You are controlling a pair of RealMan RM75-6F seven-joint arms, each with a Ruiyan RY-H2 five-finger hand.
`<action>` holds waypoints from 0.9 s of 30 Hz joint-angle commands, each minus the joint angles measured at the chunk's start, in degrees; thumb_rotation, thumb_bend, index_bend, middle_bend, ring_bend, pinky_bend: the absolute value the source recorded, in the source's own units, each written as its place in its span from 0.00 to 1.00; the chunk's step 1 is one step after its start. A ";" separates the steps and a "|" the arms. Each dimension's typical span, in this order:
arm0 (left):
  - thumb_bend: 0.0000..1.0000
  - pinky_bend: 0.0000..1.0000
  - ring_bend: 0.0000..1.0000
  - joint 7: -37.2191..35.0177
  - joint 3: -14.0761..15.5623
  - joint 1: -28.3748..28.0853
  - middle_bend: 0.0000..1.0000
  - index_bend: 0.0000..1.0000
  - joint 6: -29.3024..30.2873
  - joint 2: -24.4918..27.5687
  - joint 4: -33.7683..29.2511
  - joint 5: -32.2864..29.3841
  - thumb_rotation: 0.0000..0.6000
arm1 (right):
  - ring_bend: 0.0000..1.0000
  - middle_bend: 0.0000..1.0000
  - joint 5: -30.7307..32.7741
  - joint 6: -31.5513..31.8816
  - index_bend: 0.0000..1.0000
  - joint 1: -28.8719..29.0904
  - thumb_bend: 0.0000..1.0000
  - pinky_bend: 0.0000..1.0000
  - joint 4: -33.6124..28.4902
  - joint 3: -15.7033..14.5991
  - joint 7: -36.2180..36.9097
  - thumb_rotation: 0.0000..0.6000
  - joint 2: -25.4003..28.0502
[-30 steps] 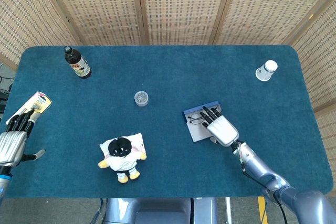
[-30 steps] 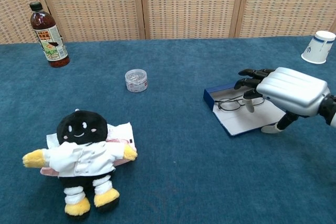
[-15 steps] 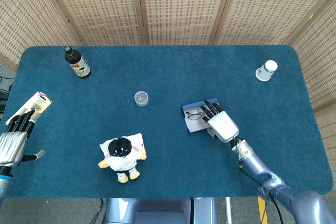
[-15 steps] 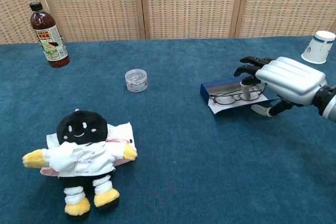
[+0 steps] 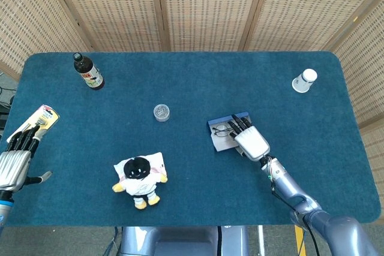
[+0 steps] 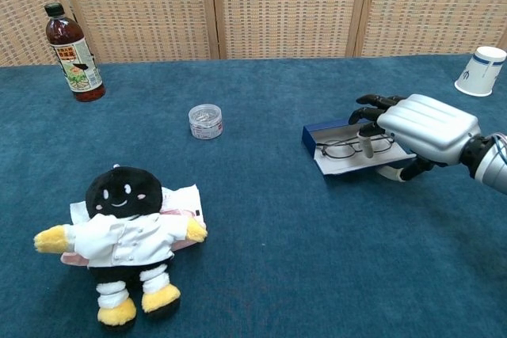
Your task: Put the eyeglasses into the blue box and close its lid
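Observation:
The blue box lies right of the table's middle, its white lining showing. The eyeglasses lie inside it. My right hand reaches over the box's right end with its fingers spread above the glasses. Its thumb sits against the near edge of the lid, which stands partly raised off the cloth. My left hand hovers over the table's left edge with straight fingers and holds nothing. The chest view does not show it.
A brown sauce bottle stands at the back left. A small round jar sits mid-table. A plush doll lies at the front left, a paper cup at the back right, and a yellow packet by my left hand.
The lid lay flat toward the front a second ago and has since swung up, so less white shows. My right hand shifted slightly back and left. The left hand stayed still.

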 commanded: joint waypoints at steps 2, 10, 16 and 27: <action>0.00 0.00 0.00 -0.07 0.00 0.03 0.00 0.00 0.05 0.02 0.02 0.00 1.00 | 0.00 0.20 0.20 -0.41 0.49 0.28 0.41 0.19 0.00 0.11 -0.10 1.00 -0.31; 0.00 0.00 0.00 -0.07 0.02 0.02 0.00 0.00 0.01 0.00 0.08 -0.03 1.00 | 0.00 0.20 0.37 -2.23 0.52 1.08 0.57 0.19 0.17 -0.13 -0.61 1.00 -0.74; 0.00 0.00 0.00 -0.22 -0.01 0.14 0.00 0.00 0.25 0.06 0.05 -0.03 1.00 | 0.00 0.21 0.28 -2.70 0.58 1.57 0.57 0.20 -0.02 -0.25 -0.92 1.00 -0.56; 0.00 0.00 0.00 -0.79 0.20 0.31 0.00 0.00 0.31 0.14 0.35 0.29 1.00 | 0.00 0.21 -0.77 1.50 0.65 -0.09 0.57 0.20 -2.40 -1.19 -1.10 1.00 3.07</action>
